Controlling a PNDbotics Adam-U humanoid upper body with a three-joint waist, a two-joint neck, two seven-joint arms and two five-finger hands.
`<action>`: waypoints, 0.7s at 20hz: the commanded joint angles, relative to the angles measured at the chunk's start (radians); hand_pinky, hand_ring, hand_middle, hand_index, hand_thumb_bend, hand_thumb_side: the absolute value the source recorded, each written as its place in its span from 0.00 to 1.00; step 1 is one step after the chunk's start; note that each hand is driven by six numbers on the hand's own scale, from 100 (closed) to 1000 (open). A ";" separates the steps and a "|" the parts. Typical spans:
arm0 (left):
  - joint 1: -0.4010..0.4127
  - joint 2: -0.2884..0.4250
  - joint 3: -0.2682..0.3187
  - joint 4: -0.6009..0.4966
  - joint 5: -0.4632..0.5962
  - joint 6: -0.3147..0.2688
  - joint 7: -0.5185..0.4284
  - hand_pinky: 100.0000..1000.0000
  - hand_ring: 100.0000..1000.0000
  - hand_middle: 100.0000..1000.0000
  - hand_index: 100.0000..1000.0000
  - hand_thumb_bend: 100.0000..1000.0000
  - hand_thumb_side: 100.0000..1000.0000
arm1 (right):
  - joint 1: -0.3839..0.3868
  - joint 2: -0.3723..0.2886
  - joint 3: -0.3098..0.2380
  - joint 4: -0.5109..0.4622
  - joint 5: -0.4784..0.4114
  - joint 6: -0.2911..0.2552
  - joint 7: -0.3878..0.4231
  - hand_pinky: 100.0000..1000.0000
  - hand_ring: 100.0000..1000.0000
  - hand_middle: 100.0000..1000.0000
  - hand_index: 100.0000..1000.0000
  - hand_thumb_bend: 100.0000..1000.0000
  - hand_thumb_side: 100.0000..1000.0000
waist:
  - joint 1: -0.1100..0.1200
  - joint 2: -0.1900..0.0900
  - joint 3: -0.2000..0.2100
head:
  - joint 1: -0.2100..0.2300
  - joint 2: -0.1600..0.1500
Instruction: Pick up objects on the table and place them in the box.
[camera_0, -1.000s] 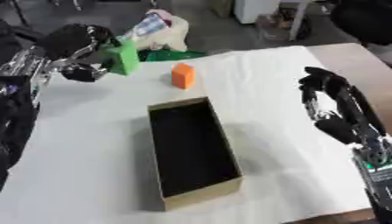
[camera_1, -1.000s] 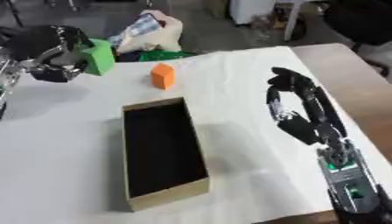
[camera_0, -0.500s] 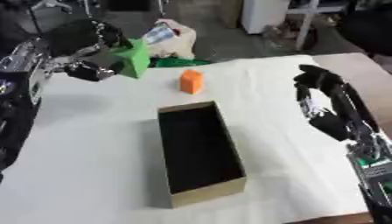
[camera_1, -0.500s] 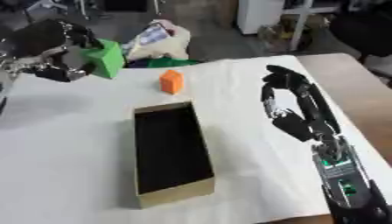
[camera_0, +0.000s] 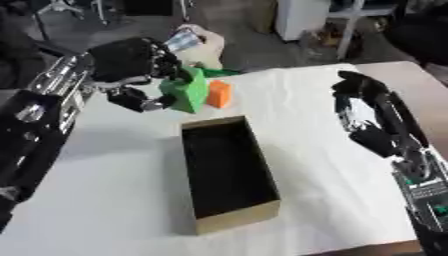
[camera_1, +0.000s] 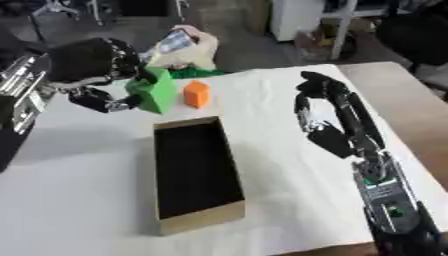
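Surface: a table (camera_0: 105, 200) under a white cloth fills most of the frame, with a bare brown strip showing at the right edge. Beyond the far edge, along the top of the frame, a dark floor and blurred furniture legs.

Container: an open cardboard box (camera_0: 238, 224), long and narrow, lies at the centre of the frame running from near to far. Its inside is dark; nothing can be made out in it.

Objects: a green block (camera_0: 187, 91) is at upper left of centre, just past the box's far end, grasped by the left hand (camera_0: 131, 62) with fingers and thumb curled round it. An orange block (camera_0: 219, 94) stands on the cloth just beside the green one, on its right. A pale bag (camera_1: 188, 47) with a green scrap under it sits at the table's far edge, top centre.

The right hand (camera_1: 325, 117) is at the right of the frame above the cloth, fingers relaxed and holding nothing.
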 joint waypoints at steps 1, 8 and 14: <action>-0.010 -0.013 -0.046 -0.058 0.061 0.000 -0.052 0.58 0.47 0.41 0.75 0.07 0.00 | -0.015 -0.010 -0.002 -0.018 0.002 -0.001 0.002 0.74 0.67 0.65 0.88 0.00 0.59 | -0.005 -0.013 -0.004 | -0.007 0.003; 0.021 -0.065 -0.106 -0.084 0.147 0.000 -0.206 0.58 0.48 0.41 0.75 0.02 0.00 | -0.021 -0.010 -0.002 -0.015 0.000 -0.002 0.003 0.74 0.67 0.65 0.88 0.00 0.59 | -0.011 -0.005 -0.014 | -0.012 0.001; 0.061 -0.095 -0.141 -0.075 0.151 0.000 -0.291 0.59 0.48 0.42 0.76 0.01 0.00 | -0.024 -0.011 -0.002 -0.013 -0.002 -0.002 0.002 0.74 0.67 0.65 0.88 0.00 0.59 | -0.014 0.002 -0.019 | -0.012 -0.001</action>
